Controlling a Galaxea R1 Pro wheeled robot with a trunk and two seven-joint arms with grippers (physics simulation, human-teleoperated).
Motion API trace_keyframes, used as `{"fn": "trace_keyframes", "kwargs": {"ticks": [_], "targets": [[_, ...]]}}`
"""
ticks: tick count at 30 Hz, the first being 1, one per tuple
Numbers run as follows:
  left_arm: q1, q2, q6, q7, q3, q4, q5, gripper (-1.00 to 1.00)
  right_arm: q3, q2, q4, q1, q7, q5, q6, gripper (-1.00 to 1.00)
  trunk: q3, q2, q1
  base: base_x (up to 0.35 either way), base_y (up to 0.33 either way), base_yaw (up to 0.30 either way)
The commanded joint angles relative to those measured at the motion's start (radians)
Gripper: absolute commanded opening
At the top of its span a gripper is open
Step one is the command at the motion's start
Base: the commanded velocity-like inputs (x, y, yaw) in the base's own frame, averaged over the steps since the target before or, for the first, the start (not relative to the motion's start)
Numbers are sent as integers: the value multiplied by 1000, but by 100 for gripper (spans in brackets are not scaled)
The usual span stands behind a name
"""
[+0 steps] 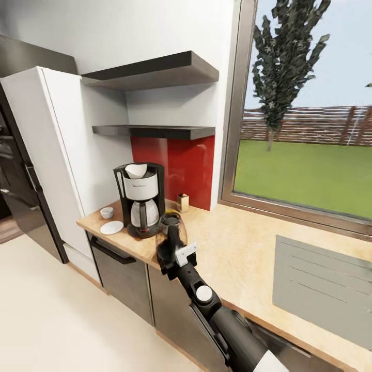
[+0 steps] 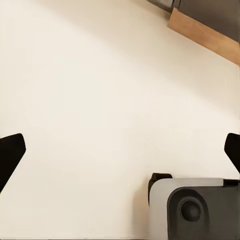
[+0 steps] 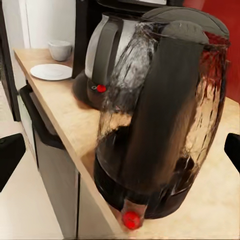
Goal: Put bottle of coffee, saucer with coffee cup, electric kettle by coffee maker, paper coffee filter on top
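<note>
The black-and-silver coffee maker (image 1: 139, 199) stands on the wooden countertop (image 1: 232, 253), with a white paper filter (image 1: 135, 170) on top. A white cup (image 1: 107, 212) sits on the counter beside the empty white saucer (image 1: 111, 227), to the machine's left. A small brown coffee bottle (image 1: 182, 202) stands by the red backsplash. The glass electric kettle (image 1: 170, 230) stands at the counter's front edge, right of the coffee maker (image 3: 102, 55). My right gripper (image 1: 173, 251) is open just in front of the kettle (image 3: 160, 115), its fingertips (image 3: 10, 155) spread wide of it. My left gripper (image 2: 120, 150) hangs open over the floor.
Two dark wall shelves (image 1: 155, 72) hang above the coffee maker. A tall white cabinet (image 1: 57, 155) stands left of the counter, with a dark appliance (image 1: 15, 191) beyond it. A grey panel (image 1: 320, 289) lies in the counter to the right, under a large window (image 1: 310, 129).
</note>
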State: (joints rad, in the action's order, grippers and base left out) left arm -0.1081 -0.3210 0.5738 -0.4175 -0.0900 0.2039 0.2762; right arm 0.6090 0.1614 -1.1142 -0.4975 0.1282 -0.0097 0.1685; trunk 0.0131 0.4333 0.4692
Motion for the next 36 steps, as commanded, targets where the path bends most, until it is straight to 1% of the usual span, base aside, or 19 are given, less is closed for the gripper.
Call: {"fn": "trace_keyframes", "kwargs": {"ticks": [1, 14, 22, 24, 25, 26, 27, 29, 31, 32, 33, 35, 36], "targets": [[-1, 0, -3, -10, -8, 2, 3, 100, 3, 0, -1, -1, 7, -1, 6, 100, 1, 2, 0, -336, 5, 0], [-1, 0, -3, -10, -7, 3, 3, 100, 3, 0, -1, -1, 7, -1, 6, 100, 1, 2, 0, -327, 76, 0], [7, -4, -4, -5, -20, 14, 9, 100, 6, 4, 8, -1, 7, -5, 6, 100, 1, 2, 0, -53, -25, 0], [19, -4, -3, -5, -20, 22, 11, 100, 7, 8, 20, -1, 7, -7, 7, 100, 1, 2, 0, -6, -2, 0], [34, -4, -3, -6, -20, 27, 11, 100, 7, 9, 24, -1, 6, -8, 7, 100, 1, 2, 0, -3, -1, 0], [60, -3, -1, -6, -20, 34, 12, 100, 7, 11, 34, -1, 5, -19, 9, 100, 1, 2, 0, -1, 0, 0], [86, -2, -1, -6, -19, 43, 12, 100, 8, 11, 71, 2, 5, -60, 11, 100, 1, 2, 0, 0, 0, 0], [121, -1, -2, -5, -20, 55, 14, 100, 8, 11, 157, 5, 3, -149, 13, 100, 1, 2, 0, 0, 0, 0], [136, -1, -3, -5, -20, 59, 15, 100, 8, 11, 201, 5, 3, -192, 13, 100, 1, 2, 0, 0, 0, 0], [158, 1, -3, -5, -20, 63, 16, 100, 8, 11, 273, 6, 3, -250, 13, 100, 1, 2, 0, 0, 0, 0], [175, 2, -3, -4, -20, 65, 16, 100, 8, 11, 350, 6, 2, -293, 12, 100, 1, 2, 0, 0, 0, 0], [189, 5, -3, -4, -20, 67, 17, 100, 8, 10, 437, 6, 2, -321, 10, 100, 1, 2, 0, 0, 0, 0], [195, 7, -3, -4, -20, 66, 16, 100, 8, 11, 524, 7, 1, -333, 9, 100, 1, 2, 0, 0, 0, 0]]}}
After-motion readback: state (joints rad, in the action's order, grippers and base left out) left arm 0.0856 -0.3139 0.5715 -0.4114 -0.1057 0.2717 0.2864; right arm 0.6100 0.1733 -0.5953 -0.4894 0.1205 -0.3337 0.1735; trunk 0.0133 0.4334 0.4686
